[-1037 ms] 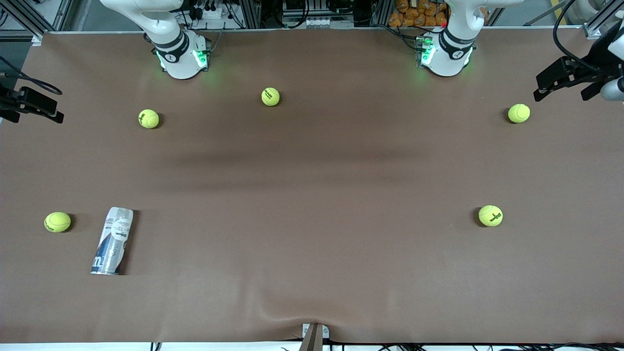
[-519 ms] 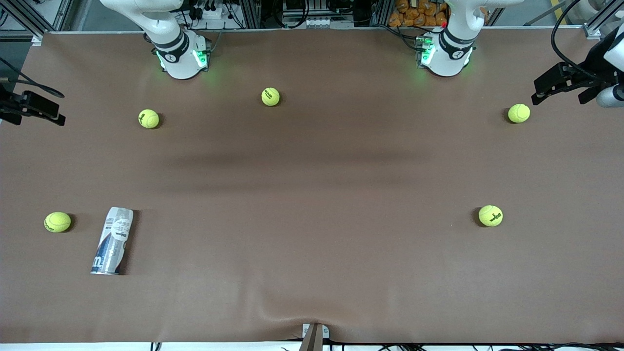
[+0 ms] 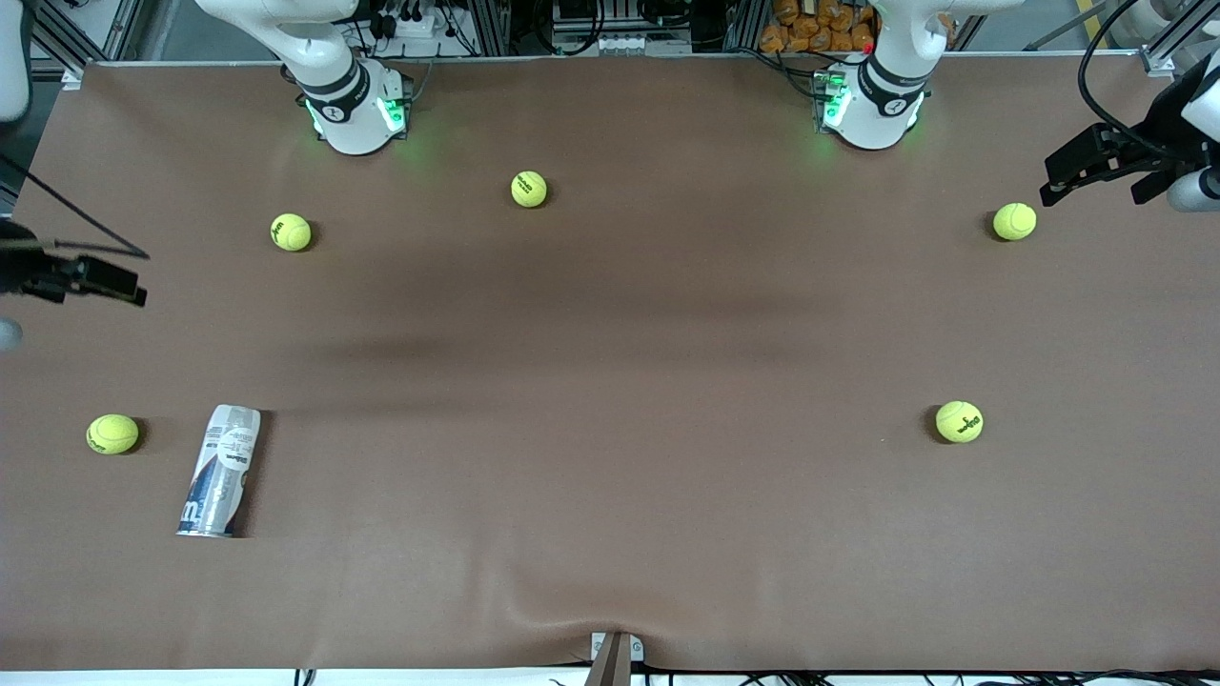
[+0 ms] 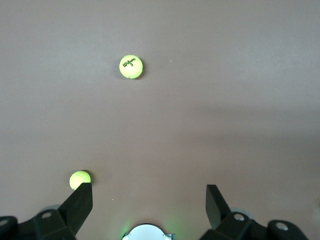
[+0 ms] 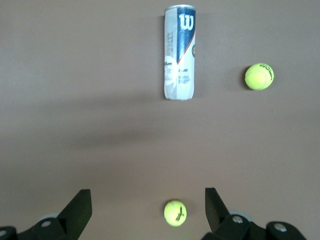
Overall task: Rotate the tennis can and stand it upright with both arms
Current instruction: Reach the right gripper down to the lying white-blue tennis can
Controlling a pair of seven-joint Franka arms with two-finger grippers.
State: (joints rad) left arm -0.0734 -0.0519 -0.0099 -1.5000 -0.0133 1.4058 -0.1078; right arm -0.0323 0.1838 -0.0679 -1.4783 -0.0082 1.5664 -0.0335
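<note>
The tennis can (image 3: 219, 472) lies on its side on the brown table, toward the right arm's end and near the front camera, with its metal rim end nearest the camera. It also shows in the right wrist view (image 5: 180, 52). My right gripper (image 3: 114, 282) is open and empty, up in the air over the table's end, well apart from the can; its fingers (image 5: 80, 205) stand wide apart. My left gripper (image 3: 1063, 176) is open and empty over the other end of the table, and the can is out of its wrist view.
Several yellow-green tennis balls lie scattered: one beside the can (image 3: 112, 433), one near the right arm's base (image 3: 291, 232), one mid-table (image 3: 529, 189), and two toward the left arm's end (image 3: 1014, 221) (image 3: 959, 421). The table cloth has a wrinkle at the front edge (image 3: 534, 610).
My right gripper has moved along the table's end toward the can's part of the table. My left gripper has shifted only slightly. The can and balls have not moved.
</note>
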